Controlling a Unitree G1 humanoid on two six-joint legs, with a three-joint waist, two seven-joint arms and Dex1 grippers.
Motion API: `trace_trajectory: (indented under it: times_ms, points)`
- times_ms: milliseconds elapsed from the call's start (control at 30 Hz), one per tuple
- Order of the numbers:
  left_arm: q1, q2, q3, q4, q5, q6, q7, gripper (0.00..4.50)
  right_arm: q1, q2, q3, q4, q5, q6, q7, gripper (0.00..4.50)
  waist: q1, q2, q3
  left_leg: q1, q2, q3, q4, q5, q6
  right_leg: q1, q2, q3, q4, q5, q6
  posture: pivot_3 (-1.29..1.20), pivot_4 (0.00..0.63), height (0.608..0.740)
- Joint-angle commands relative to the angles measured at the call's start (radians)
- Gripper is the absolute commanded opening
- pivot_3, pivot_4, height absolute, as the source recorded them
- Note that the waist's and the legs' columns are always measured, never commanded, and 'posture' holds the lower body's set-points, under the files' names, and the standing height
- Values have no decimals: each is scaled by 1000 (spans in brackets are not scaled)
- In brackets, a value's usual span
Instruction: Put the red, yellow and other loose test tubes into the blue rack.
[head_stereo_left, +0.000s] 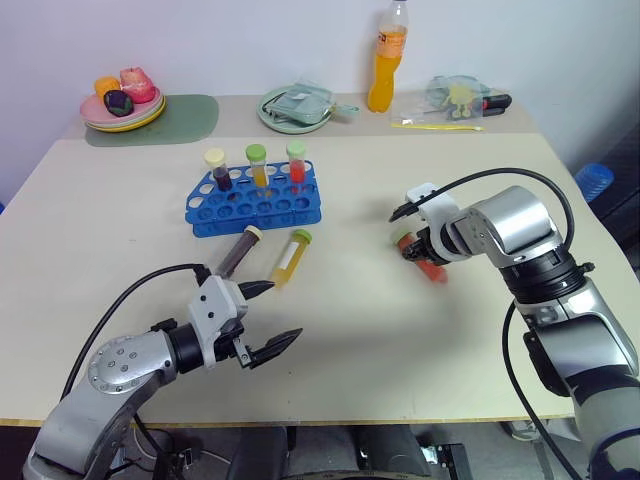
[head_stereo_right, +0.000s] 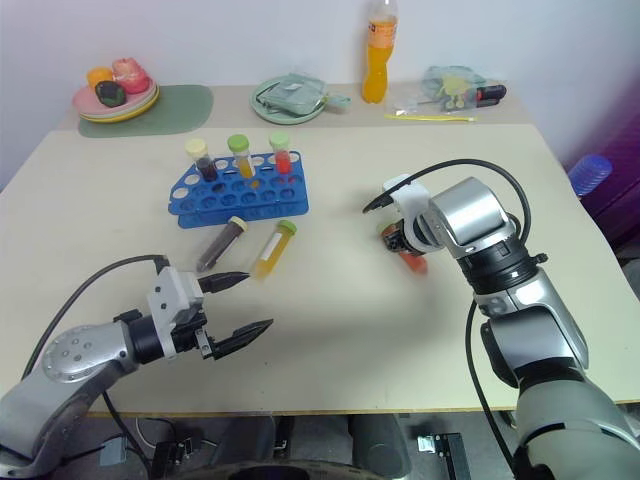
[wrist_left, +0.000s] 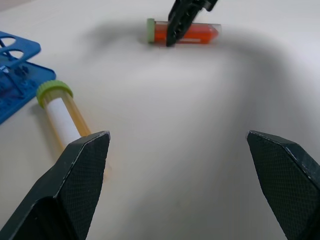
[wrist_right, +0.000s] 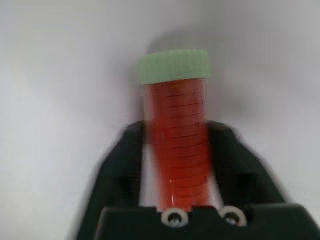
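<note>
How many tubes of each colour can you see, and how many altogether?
Red tubes: 2, one in the rack, one in the right gripper.
Yellow tubes: 2, one in the rack, one on the table.
Dark tubes: 2, one in the rack, one on the table.
Total: 6

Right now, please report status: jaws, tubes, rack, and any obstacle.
Right gripper shut on red tube, tube lying on table. Left gripper open, empty. Yellow tube and dark tube lie beside rack. Nothing in the way.

Silver arms (head_stereo_left: 510, 225); black cables; black fingers (head_stereo_left: 275, 347)
</note>
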Motion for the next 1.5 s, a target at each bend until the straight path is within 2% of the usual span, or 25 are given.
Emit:
trace_trajectory:
  times_ms: [33,167,267,333,400,533,667,867,1067,1267,1500]
  points:
    - [8,4,-2,-28,6,-25,-2,4500,-34,-3,4,-11,-12,-3,10,811,0,0,0,0,0,0,0,0,0,0,0,0,0,0,0,0,150,729]
    - [22,2,9,-23,17,-33,5,4500,-45,-16,3,-57,-7,-27,35,811,0,0,0,0,0,0,0,0,0,0,0,0,0,0,0,0,150,729]
    - [33,-18,53,-5,18,-41,37,4500,-33,-10,-71,-166,7,-217,84,811,-4,1,1,0,0,0,0,0,0,-1,0,0,0,0,0,0,150,729]
    - [42,-50,102,22,11,-49,76,4500,-6,52,-190,-238,71,-381,138,811,-4,2,1,-1,0,0,-1,0,0,-2,1,0,1,0,0,0,150,729]
    - [54,-95,150,60,4,-59,117,4500,35,98,-242,-300,86,-542,164,811,-2,2,1,0,2,0,-1,0,0,-2,3,0,1,0,0,0,150,729]
    - [50,-146,192,139,63,-130,174,4500,84,311,-378,-288,142,-718,78,811,-1,1,1,1,2,0,-1,0,0,0,3,0,2,0,0,0,150,729]
    - [21,-197,210,202,79,-186,214,4500,159,458,-321,-242,85,-931,73,811,3,1,0,2,2,0,1,0,0,1,2,0,3,0,0,0,150,729]
    - [-10,-264,251,287,91,-304,265,4500,173,622,-267,8,-30,-1260,30,811,-4,1,1,3,1,0,0,1,-2,-1,2,0,5,0,0,0,150,729]
    - [-52,-295,252,320,127,-350,324,4500,12,750,-290,473,-117,-1581,-20,811,-16,1,1,4,1,1,0,2,-4,-2,3,1,10,0,0,0,150,729]
    - [-65,-288,237,253,106,-297,340,4500,-106,785,-330,752,-162,-1794,-72,811,-25,1,0,4,0,0,0,3,-5,-2,3,1,10,0,0,0,150,729]
    - [-42,-289,229,185,80,-248,341,4500,-139,780,-357,891,-186,-1887,-67,811,-31,1,1,4,1,0,-2,3,-5,-3,3,1,10,0,-1,0,150,729]
